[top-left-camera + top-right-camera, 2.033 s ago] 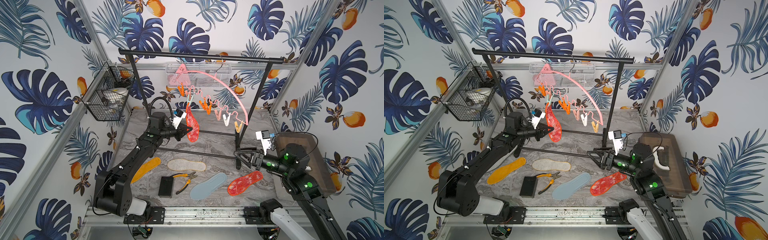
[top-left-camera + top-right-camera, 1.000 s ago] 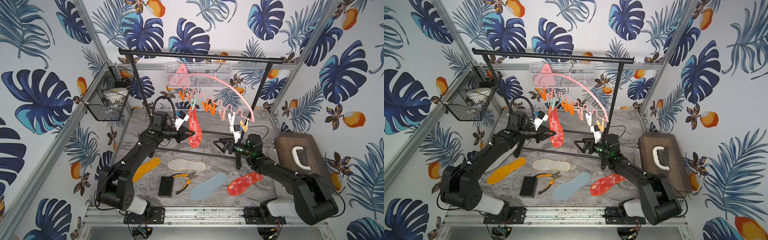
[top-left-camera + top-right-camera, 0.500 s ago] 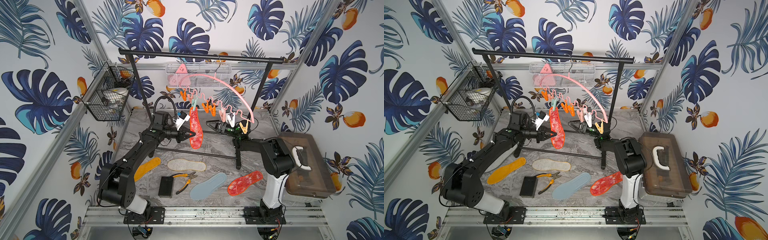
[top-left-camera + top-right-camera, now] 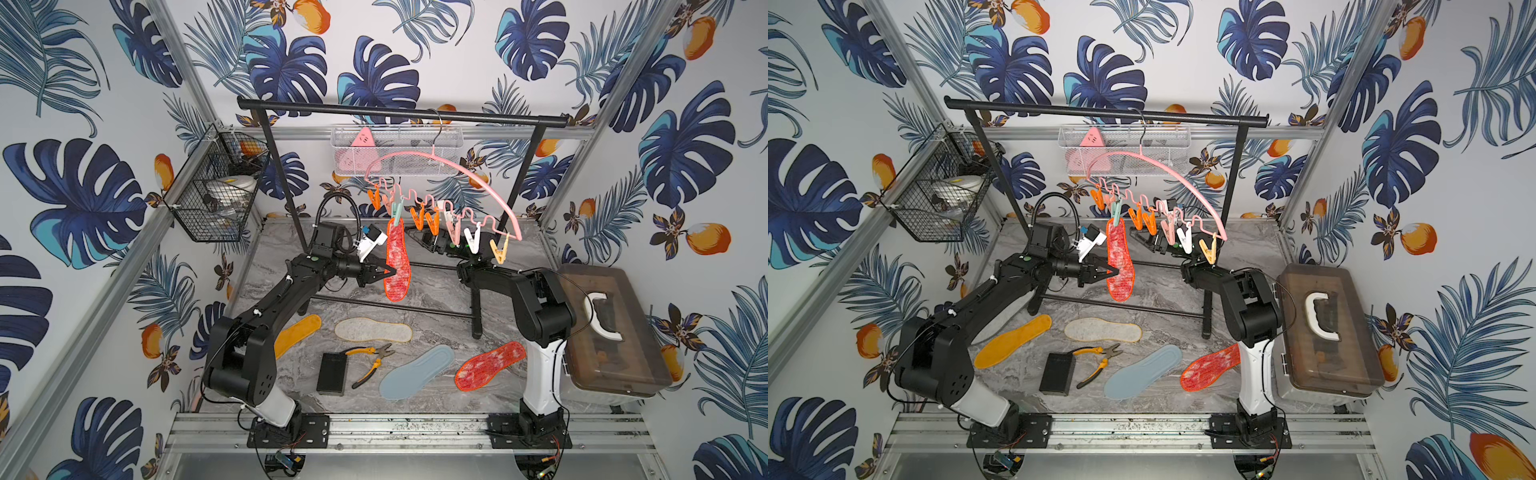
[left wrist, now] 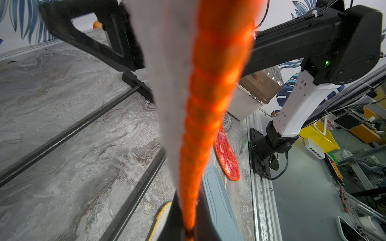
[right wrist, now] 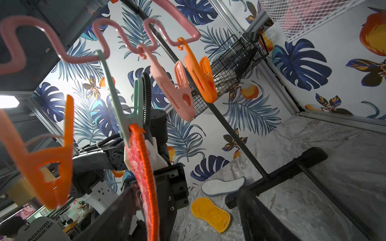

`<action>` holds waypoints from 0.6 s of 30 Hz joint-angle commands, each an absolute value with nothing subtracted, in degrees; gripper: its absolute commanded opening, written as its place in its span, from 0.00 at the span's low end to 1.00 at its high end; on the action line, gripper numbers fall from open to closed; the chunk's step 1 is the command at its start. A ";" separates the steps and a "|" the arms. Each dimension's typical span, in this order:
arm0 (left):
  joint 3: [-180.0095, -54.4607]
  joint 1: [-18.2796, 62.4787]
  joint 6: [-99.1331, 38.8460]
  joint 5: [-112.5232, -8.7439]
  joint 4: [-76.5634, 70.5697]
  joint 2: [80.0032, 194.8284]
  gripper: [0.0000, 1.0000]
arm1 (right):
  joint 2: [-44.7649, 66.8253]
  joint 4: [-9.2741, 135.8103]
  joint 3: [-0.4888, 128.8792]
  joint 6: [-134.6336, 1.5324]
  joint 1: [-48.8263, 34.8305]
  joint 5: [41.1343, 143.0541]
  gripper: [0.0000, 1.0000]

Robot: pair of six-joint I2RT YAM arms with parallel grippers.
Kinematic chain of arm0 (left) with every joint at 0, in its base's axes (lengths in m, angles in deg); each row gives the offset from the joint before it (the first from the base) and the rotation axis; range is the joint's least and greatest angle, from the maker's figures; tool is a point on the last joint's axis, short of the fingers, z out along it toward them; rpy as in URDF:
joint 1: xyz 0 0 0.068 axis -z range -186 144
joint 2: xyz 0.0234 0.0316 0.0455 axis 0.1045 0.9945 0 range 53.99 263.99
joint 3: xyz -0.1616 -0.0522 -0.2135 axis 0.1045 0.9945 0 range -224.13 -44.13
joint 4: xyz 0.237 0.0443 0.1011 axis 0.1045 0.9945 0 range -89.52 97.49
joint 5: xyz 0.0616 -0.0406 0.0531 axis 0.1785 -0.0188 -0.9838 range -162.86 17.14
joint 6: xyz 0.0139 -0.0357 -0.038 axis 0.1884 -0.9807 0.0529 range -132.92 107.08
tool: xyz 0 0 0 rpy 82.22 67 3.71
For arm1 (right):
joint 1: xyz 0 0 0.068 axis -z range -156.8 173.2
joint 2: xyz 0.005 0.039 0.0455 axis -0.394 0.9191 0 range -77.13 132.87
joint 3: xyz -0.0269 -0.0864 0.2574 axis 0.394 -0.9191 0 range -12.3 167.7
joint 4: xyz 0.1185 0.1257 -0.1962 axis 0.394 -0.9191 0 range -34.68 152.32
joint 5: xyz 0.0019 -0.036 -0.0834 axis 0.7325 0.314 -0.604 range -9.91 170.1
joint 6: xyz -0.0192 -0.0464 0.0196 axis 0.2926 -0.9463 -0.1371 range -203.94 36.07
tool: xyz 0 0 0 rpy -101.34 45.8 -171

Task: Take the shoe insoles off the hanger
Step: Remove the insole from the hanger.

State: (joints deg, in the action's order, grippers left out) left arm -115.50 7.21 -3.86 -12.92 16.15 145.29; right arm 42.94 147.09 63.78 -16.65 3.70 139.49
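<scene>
My right arm has swung up from the right side of the table. Its claw [image 6: 186, 188] now sits spread beneath the pegs of the pink hanger [image 4: 449, 164], just right of centre in both top views. At frame centre, one red-orange mesh insole [image 4: 397, 266] hangs upright from a teal peg [image 4: 397, 212]. My left claw [image 4: 386, 272] is pinched on that insole's left edge, low down. Four more insoles lie flat and apart on the marble table [image 4: 436, 291], lower middle: yellow-orange insole [image 4: 297, 338], beige insole [image 4: 372, 330], light blue insole [image 4: 417, 372] and a second red-orange insole [image 4: 490, 365].
</scene>
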 commanded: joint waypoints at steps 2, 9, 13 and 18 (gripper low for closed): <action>-117.01 7.66 -3.89 -11.21 16.28 146.53 0.00 | 42.19 149.07 65.61 -14.70 3.65 141.11 0.80; -117.95 7.71 -2.63 -11.25 17.41 147.48 0.00 | 40.23 149.11 66.49 -13.21 3.57 142.57 0.78; -118.83 7.80 -2.21 -10.74 19.06 148.37 0.00 | 40.19 149.07 67.71 -11.92 3.25 142.38 0.75; -119.10 8.23 -2.21 -10.81 19.21 148.47 0.00 | 41.57 149.07 70.37 -9.79 2.91 141.68 0.71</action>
State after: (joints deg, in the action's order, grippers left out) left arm -118.70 7.98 -3.80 -12.00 18.16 148.55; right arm 40.97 147.57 69.05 -11.77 3.22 141.87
